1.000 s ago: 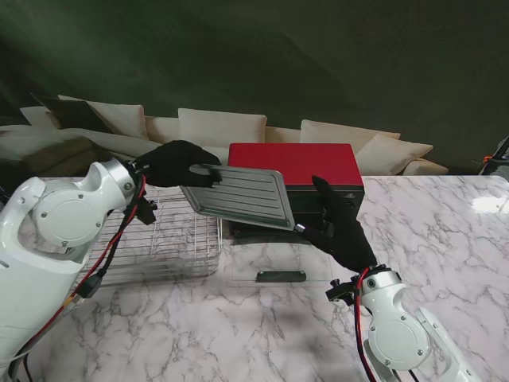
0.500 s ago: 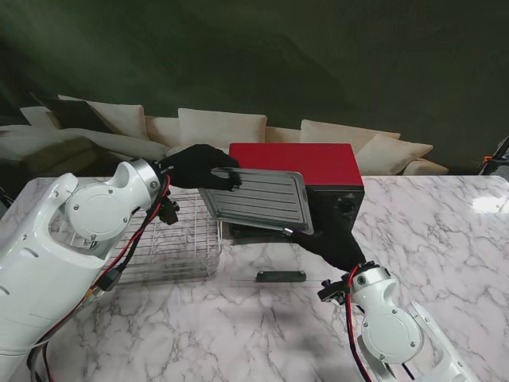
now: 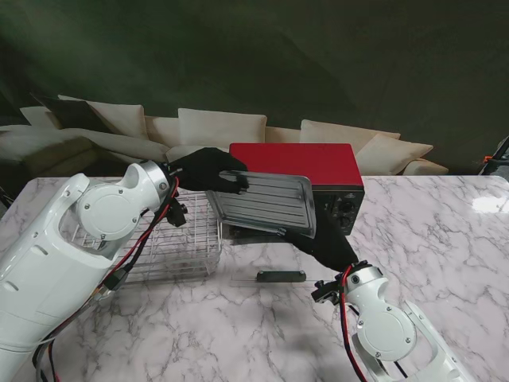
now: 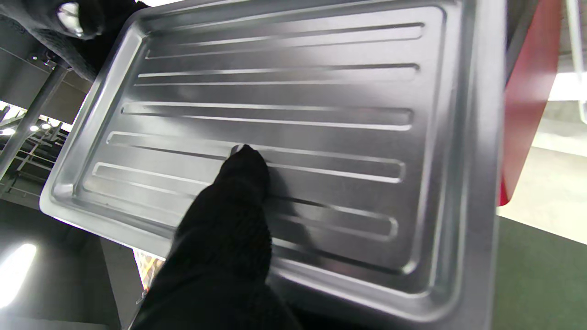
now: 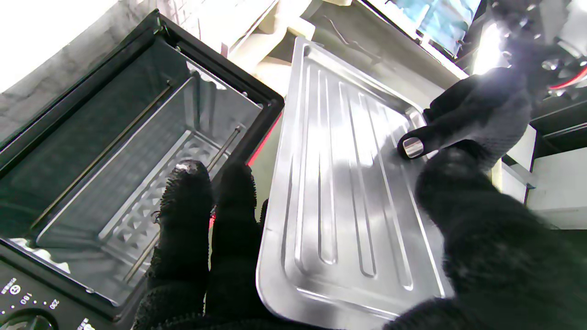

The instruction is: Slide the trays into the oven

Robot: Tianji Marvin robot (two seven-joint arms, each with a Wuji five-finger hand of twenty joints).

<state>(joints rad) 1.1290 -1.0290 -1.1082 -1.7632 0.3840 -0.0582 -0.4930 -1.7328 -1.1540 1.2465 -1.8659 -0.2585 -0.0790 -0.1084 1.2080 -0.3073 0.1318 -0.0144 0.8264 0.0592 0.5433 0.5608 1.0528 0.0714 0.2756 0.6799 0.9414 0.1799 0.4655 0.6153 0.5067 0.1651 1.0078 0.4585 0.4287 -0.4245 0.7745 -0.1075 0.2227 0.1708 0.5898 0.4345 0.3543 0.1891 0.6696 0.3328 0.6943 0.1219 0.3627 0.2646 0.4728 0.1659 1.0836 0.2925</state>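
Right hand (image 5: 220, 238) beside tray (image 5: 339, 192), oven (image 5: 114, 151) open.

A black-gloved left hand (image 4: 220, 247) presses its fingers (image 4: 245, 167) onto the ribbed metal tray (image 4: 321, 114), red oven (image 4: 527, 91) beyond.

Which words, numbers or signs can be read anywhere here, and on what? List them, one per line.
Small white marks on the black control panel of the red countertop oven: 180 and 220; the rest too small and blurred to read.
Dials on that panel in the stand view: markings cannot be made out.
Ribbed silver metal baking tray, held by the left hand, the right hand closing around it: no text.
Wire rack: no text.
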